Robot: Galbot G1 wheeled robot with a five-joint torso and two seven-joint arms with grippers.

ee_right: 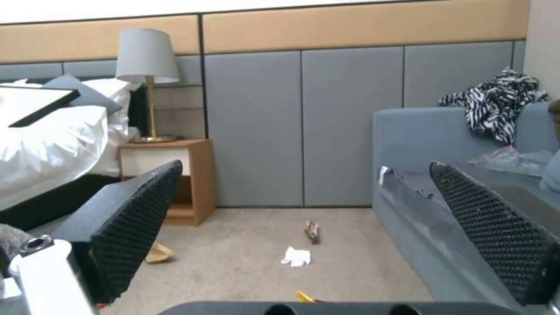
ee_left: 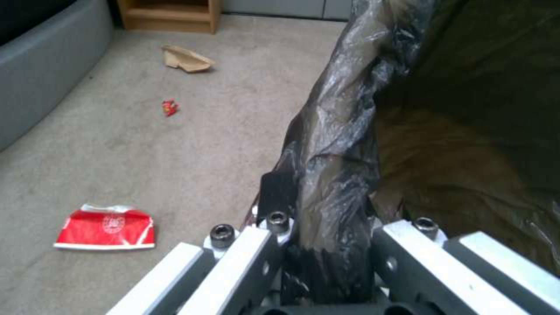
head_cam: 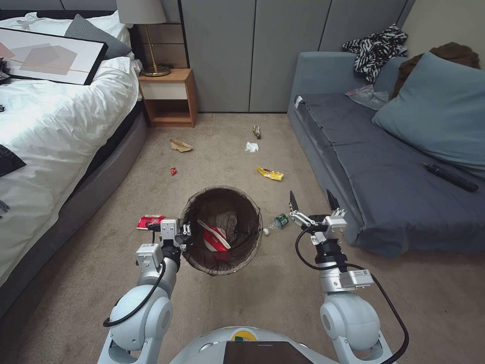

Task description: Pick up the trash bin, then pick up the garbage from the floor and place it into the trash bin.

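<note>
The first step looks done: the left gripper (head_cam: 185, 236) is clamped on the rim of the trash bin (head_cam: 222, 230), its fingers pinching the dark bag liner (ee_left: 332, 175) where it folds over the edge, and the bin hangs in front of the robot above the carpet (head_cam: 212, 162). One red and white piece (head_cam: 214, 237) already lies inside, so the work in hand, as I judge it, is the collecting of litter. The right gripper (head_cam: 313, 202) is held out beside the bin with its two black fingers (ee_right: 134, 218) spread wide and nothing between them. Closest to it is the green-labelled bottle (head_cam: 277, 222), lying on the floor just beside the bin's right side and near the sofa's front edge; the next move would call for lowering the open fingers over it, closing across its body, then lifting it over the rim without knocking the bin. Counting what is left on the carpet I make seven pieces: one bottle, one flattened red cup (head_cam: 150, 221) by the bin's left side, one yellow wrapper (head_cam: 270, 174), one small red wrapper (head_cam: 173, 171), one white tissue (head_cam: 251, 147), one brown paper scrap (head_cam: 180, 145) nearer the nightstand (head_cam: 169, 96), and one small dark brownish item (head_cam: 256, 131) close to the far wall that I cannot identify.
</note>
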